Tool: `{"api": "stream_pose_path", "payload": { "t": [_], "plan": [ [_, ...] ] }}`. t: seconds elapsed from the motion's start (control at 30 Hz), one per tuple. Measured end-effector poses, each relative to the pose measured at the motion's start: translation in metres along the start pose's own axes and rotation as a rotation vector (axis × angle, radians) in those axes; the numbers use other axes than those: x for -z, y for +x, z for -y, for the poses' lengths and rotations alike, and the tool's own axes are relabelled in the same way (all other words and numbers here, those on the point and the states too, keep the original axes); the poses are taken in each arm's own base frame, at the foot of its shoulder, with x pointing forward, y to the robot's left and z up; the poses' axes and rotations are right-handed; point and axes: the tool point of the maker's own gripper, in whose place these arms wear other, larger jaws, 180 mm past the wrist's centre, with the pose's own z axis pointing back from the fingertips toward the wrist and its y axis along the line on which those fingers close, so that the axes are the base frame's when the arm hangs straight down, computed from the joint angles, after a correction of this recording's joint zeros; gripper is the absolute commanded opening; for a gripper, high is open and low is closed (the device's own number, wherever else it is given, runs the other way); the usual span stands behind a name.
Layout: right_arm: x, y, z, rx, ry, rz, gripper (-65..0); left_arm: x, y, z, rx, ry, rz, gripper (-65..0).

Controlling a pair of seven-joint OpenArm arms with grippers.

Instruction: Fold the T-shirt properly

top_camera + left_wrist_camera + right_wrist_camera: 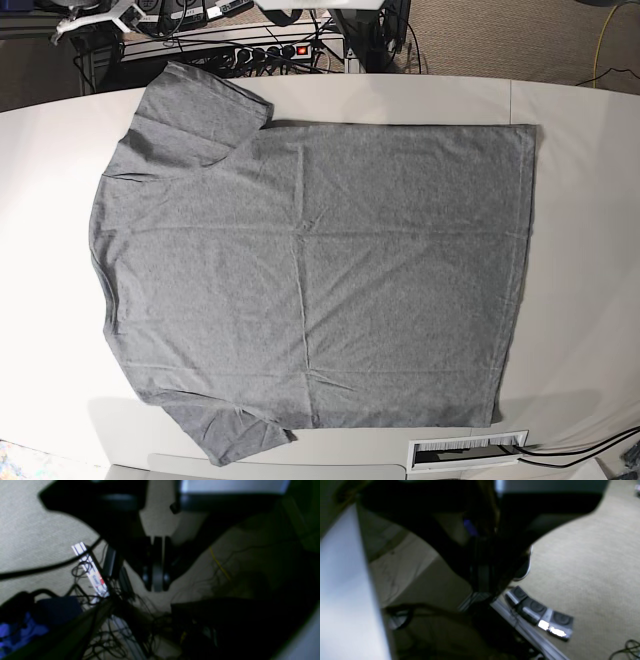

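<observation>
T-shirt (310, 280) lies spread flat on the white counter (590, 250), filling most of the base view, heather-grey and plain, no print showing. Its sleeves are at the left of that view, one reaching toward the far edge of the counter, the other toward the near edge; the straight stitched hem runs down the shirt's right side. Faint creases cross the cloth, one lengthwise and one across the middle. Beyond the shirt's far sleeve a power strip (270, 50) with a red switch sits among dark cables. Just off the shirt's near right corner is a slotted cable opening (468, 450) in the counter.

Neither arm appears in the base view. The left pincer (157, 580) hangs off the counter, pointing down at beige carpet (37, 530) and a tangle of cables, its dark fingers pressed together, gripping nothing. The right pincer (483, 585) likewise points down beside the counter edge, over carpet and a row of foot pedals (540, 612); it is blurred and dark, but closed and empty.
</observation>
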Motion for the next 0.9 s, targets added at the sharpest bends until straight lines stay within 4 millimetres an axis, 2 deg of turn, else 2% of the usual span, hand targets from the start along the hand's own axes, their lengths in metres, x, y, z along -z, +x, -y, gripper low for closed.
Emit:
{"api": "stream_pose_path", "payload": {
  "t": [0.2,0.4,0.5,0.67,0.8,0.9],
  "plan": [
    [-0.012,0.027,0.024,-0.068,-0.078,0.036,-65.0,-0.005,0.053,-0.050,0.240,0.139,0.142,-65.0],
    [-0.029,0.060,0.042,-0.144,-0.160,0.079,-65.0,-0.013,0.099,-0.056,0.477,0.152,0.274,-65.0],
    [-0.038,0.073,0.051,-0.175,-0.202,0.095,-65.0,-0.009,0.103,-0.067,0.549,0.186,0.255,-65.0],
    [-0.048,0.091,0.059,-0.233,-0.238,0.131,-65.0,0.001,0.122,-0.082,0.637,0.228,0.320,-65.0],
    [-0.045,0.082,0.060,-0.278,-0.222,0.061,-65.0,0.011,0.143,-0.097,0.696,0.261,0.384,-65.0],
    [-0.043,0.084,0.058,-0.296,-0.205,0.065,-64.0,0.024,0.142,-0.096,0.762,0.196,0.360,-65.0]
  ]
}}
